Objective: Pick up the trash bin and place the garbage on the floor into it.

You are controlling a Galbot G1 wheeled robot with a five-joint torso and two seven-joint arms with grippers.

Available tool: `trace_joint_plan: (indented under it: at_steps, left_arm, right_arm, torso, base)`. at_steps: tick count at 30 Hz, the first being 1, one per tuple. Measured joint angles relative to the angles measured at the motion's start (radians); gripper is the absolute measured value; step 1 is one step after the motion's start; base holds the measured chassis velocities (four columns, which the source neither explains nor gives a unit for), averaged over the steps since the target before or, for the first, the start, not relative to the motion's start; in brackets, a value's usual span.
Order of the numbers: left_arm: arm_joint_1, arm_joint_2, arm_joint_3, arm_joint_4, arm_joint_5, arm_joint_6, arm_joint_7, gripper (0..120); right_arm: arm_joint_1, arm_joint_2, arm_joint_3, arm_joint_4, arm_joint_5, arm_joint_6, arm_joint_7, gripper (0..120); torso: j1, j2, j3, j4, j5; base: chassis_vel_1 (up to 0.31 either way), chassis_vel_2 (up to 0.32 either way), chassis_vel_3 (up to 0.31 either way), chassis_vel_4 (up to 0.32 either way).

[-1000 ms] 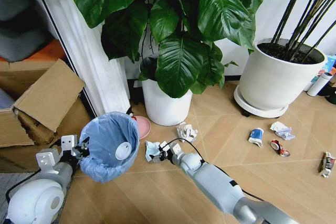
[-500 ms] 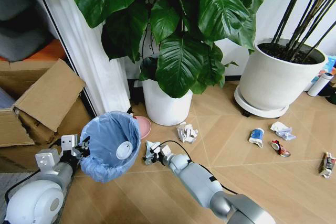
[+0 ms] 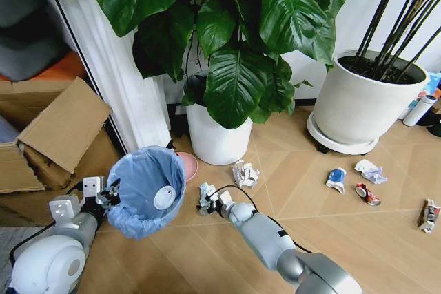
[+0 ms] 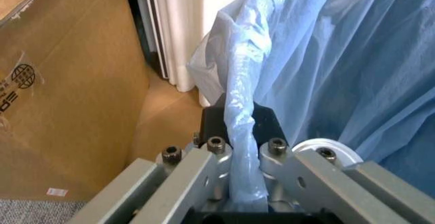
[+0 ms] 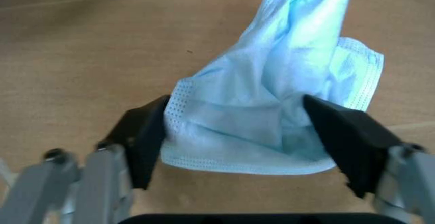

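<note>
Gripped at its rim by the left hand [image 3: 103,194], the bin [image 3: 141,187] is held tilted above the floor [image 3: 310,197] at the lower left of the head view, its blue liner open toward the camera and a small white disc [image 3: 164,197] seen lying inside. In the left wrist view the left hand [image 4: 239,147] is seen shut tight on a fold of the liner and the rim of the bin [image 4: 340,56], with a cardboard box [image 4: 68,91] just beside it. Just right of the bin, the right hand [image 3: 206,198] is reached down to the floor; in the right wrist view its fingers [image 5: 343,132] are seen partly closed on either side of a crumpled light blue mask [image 5: 272,107], both pads touching it while the mask is seen against the floor [image 5: 81,56]. A little farther off, a paper wad [image 3: 244,173] is seen on the boards near a white pot [image 3: 215,137] holding a broad-leaved plant [image 3: 234,46], with a pink dish [image 3: 187,166] between the bin and that pot. Well to the right, a crushed blue-white can [image 3: 335,179], a second paper wad [image 3: 370,170], a red wrapper [image 3: 367,194] and a dark wrapper [image 3: 428,215] are scattered on the floor. Behind them a larger white pot [image 3: 362,105] is placed near the wall.
</note>
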Motion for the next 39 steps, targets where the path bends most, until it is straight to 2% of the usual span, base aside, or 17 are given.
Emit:
trace_joint_plan:
  at_steps: [5,6,9,11,12,13,16,18,19,25,33,38,39]
  left_arm:
    - [0.002,0.003,-0.001,-0.002,0.0,0.0,0.0,0]
    - [0.002,0.003,-0.001,-0.002,0.0,0.0,0.0,0]
    - [0.004,0.002,0.0,-0.006,0.001,0.0,0.0,0]
    - [0.004,0.001,0.001,-0.008,0.001,0.0,0.0,0]
    - [0.005,0.0,0.002,-0.011,0.002,0.0,0.0,0]
    - [0.005,0.0,0.002,-0.011,0.002,0.0,0.0,0]
    - [0.007,-0.001,0.002,-0.014,0.002,0.001,0.0,0]
    - [0.007,-0.001,0.001,-0.015,0.002,0.001,0.0,0]
    - [0.009,-0.001,-0.001,-0.018,0.002,0.001,0.0,0]
    - [0.013,-0.001,-0.005,-0.024,0.004,0.001,0.0,0]
    - [0.017,-0.001,-0.004,-0.033,0.005,0.002,0.0,0]
    - [0.025,0.001,-0.015,-0.034,0.006,0.002,0.002,0]
    - [0.025,0.001,-0.015,-0.034,0.006,0.002,0.002,0]
  right_arm:
    - [-0.003,-0.001,0.0,0.01,0.004,-0.01,0.006,53]
    - [-0.003,-0.001,0.0,0.01,0.004,-0.01,0.006,53]
    - [-0.005,-0.001,0.0,0.019,0.006,-0.017,0.01,38]
    - [-0.005,-0.001,0.0,0.021,0.006,-0.018,0.01,34]
    - [-0.007,-0.001,-0.001,0.025,0.005,-0.019,0.013,28]
    - [-0.007,-0.001,-0.001,0.025,0.005,-0.019,0.013,28]
    - [-0.014,-0.001,-0.003,0.043,0.004,-0.023,0.018,11]
    - [-0.018,-0.004,-0.003,0.054,0.005,-0.025,0.021,8]
    - [-0.027,-0.015,-0.003,0.083,0.007,-0.028,0.023,1]
    - [-0.077,-0.108,-0.006,0.243,0.02,-0.051,0.034,0]
    - [-0.105,-0.168,0.024,0.368,0.028,-0.033,0.031,0]
    - [-0.175,-0.293,0.022,0.671,0.178,-0.095,0.03,0]
    - [-0.175,-0.293,0.022,0.671,0.178,-0.095,0.03,0]
  torso:
    - [0.0,0.0,0.0,0.0,0.0]
    - [0.0,0.0,0.0,0.0,0.0]
    - [0.0,0.0,0.0,0.0001,0.0]
    - [0.0,0.0,0.0,0.0001,0.0]
    - [0.0,0.0,0.0,0.0,0.0]
    - [0.0,0.0,0.0,0.0,0.0]
    - [0.0,0.0,0.0,0.0001,0.0]
    - [0.0,0.0,0.0,0.0002,0.0001]
    - [0.0,0.0,0.0,0.0004,0.0006]
    - [0.0,0.0,0.0,-0.0003,0.0002]
    - [0.0,0.0,0.0,0.0002,0.0003]
    - [0.0,0.0,0.0,0.0,0.0004]
    - [0.0,0.0,0.0,0.0,0.0004]
  base:
    - [0.0,0.0,0.0,0.0]
    - [0.0,0.0,0.0,0.0]
    - [0.0,0.0,0.0,0.0]
    - [0.0,0.0,0.0,0.0]
    - [0.0,0.0,0.0,0.0]
    - [0.0,0.0,0.0,0.0]
    - [0.0,0.0,0.0,0.0]
    - [0.0,0.0,0.0,0.0]
    - [0.0,0.0,0.0,0.0]
    - [0.0,0.0,0.0,0.0]
    - [0.0,0.0,0.0,0.0]
    - [0.0,0.0,0.0,0.0]
    - [0.0,0.0,0.0,0.0]
